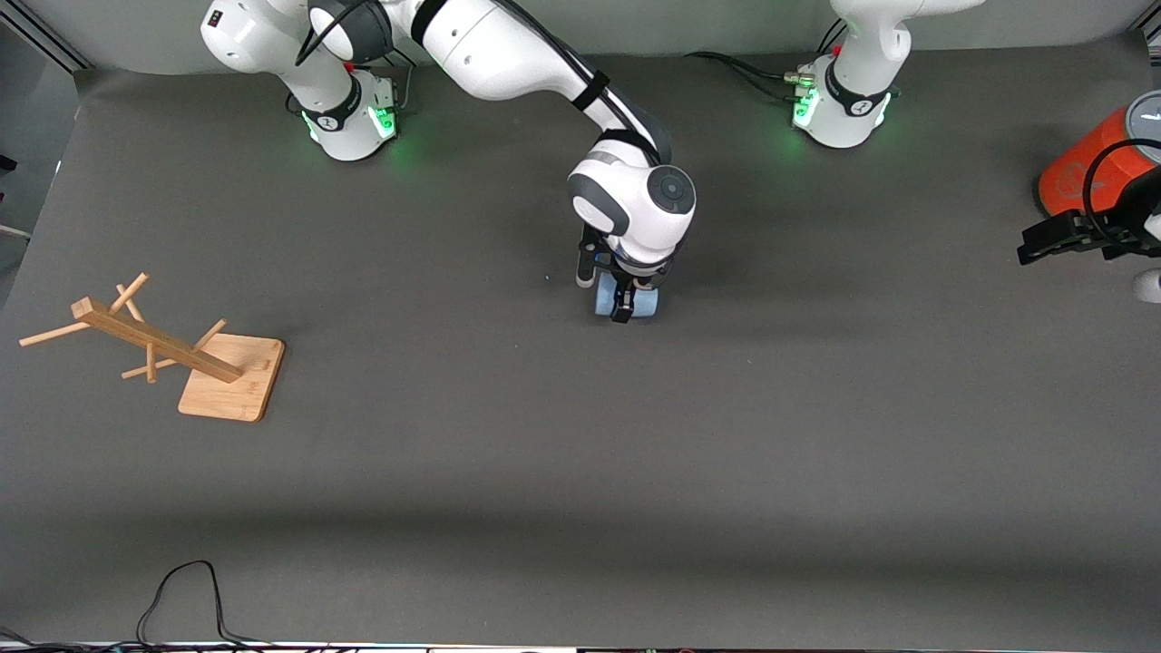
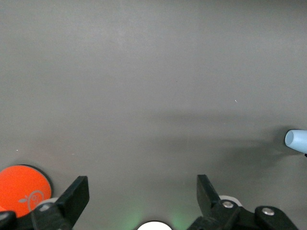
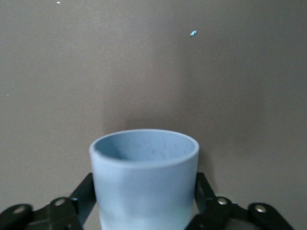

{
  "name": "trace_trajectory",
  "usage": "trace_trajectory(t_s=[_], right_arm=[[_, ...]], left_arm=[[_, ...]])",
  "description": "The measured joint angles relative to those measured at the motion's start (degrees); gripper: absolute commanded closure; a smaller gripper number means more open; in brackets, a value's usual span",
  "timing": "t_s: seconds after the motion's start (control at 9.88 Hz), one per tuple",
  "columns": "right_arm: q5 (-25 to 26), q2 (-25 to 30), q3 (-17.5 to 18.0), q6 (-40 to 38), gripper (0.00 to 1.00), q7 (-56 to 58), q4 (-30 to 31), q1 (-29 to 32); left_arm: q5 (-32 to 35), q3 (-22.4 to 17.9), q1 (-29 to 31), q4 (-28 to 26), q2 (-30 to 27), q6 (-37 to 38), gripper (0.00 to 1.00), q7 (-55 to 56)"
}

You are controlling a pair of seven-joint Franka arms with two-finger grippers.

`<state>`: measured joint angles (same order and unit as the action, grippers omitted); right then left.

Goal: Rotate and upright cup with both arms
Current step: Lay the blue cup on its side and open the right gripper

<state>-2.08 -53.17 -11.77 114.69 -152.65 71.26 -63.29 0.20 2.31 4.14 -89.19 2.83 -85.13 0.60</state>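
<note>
The grey table (image 1: 580,472) carries a wooden rack (image 1: 154,349) at about eight o'clock from its middle, toward the right arm's end, and an orange can (image 1: 1088,168) at two o'clock, toward the left arm's end. The left gripper (image 1: 1043,245) waits beside that can, fingers spread with nothing between them. The right gripper (image 1: 626,304) sits near the table's centre, its fingers (image 3: 204,191) pinching the cup (image 3: 144,184) by its side walls, open mouth pointing sideways. The cup (image 1: 626,302) looks light, stiff and matte, so probably not slippery; its slight taper suggests gripping mid-wall, squarely.
</note>
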Motion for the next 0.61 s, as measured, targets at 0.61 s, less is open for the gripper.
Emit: trace_trajectory(t_s=[0.61], right_arm=[[0.0,1.5,0.1,-2.5,0.0,0.0,-2.0,0.4]], left_arm=[[-0.6,1.0,-0.2,-0.3,1.4,-0.2,0.0,0.0]])
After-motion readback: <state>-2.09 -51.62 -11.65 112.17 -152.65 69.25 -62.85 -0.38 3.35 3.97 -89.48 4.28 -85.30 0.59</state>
